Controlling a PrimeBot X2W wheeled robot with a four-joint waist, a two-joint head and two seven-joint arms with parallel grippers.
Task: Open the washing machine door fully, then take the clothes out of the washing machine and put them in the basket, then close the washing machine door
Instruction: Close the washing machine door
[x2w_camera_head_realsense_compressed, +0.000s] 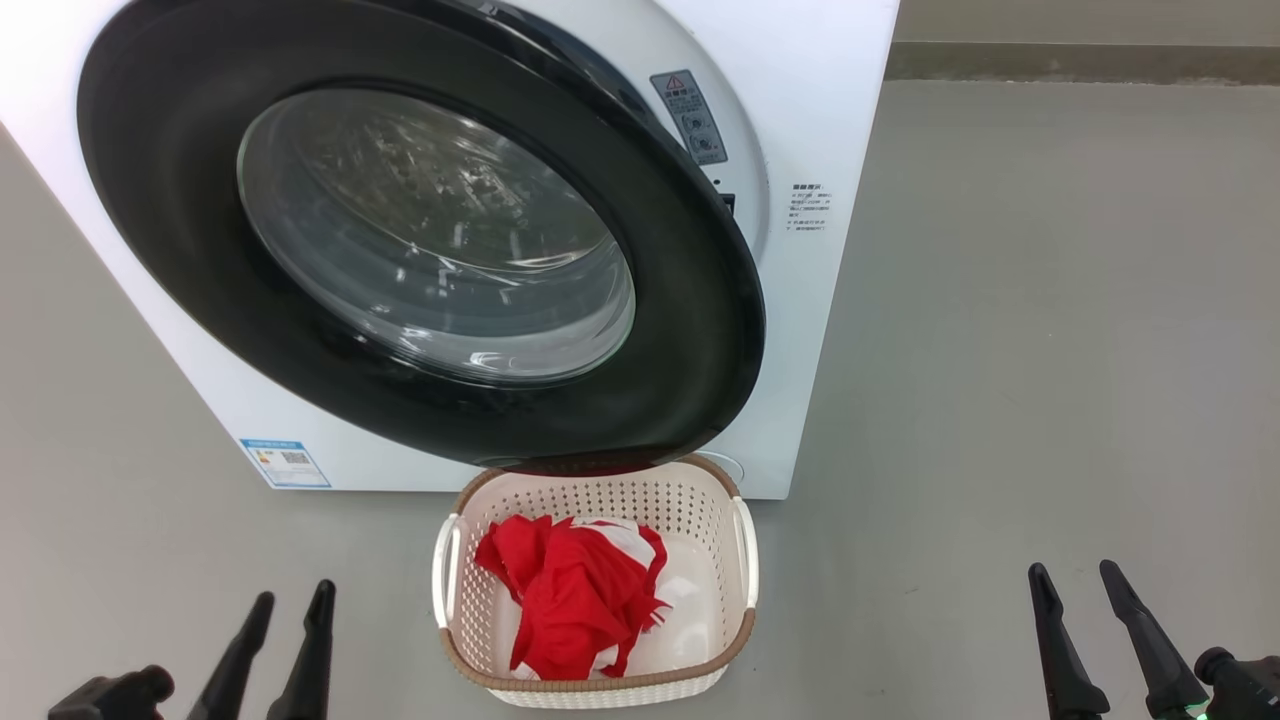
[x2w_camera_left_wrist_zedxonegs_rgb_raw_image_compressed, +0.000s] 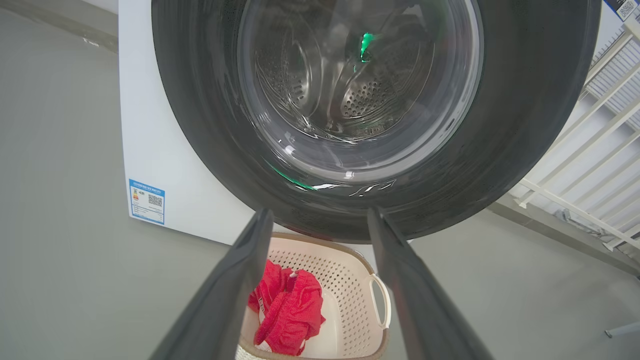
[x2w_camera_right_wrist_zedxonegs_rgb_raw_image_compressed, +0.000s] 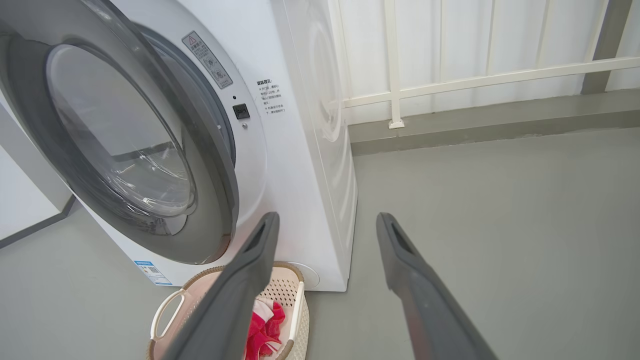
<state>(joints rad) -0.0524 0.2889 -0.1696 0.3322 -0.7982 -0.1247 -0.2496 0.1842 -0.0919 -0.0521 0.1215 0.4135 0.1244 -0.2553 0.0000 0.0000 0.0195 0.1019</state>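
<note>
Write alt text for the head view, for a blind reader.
The washing machine door stands ajar over the basket, which holds the red clothes on a grey floor. The left tool and right tool, both open and empty, point up from the bottom corners.

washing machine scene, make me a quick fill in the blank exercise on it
1. The red clothes lie in the ____.
2. The door has a wide ____ rim around its glass.
3. The left gripper and right gripper are both ____ and hold nothing.

Missing words: basket; black; open.
</note>
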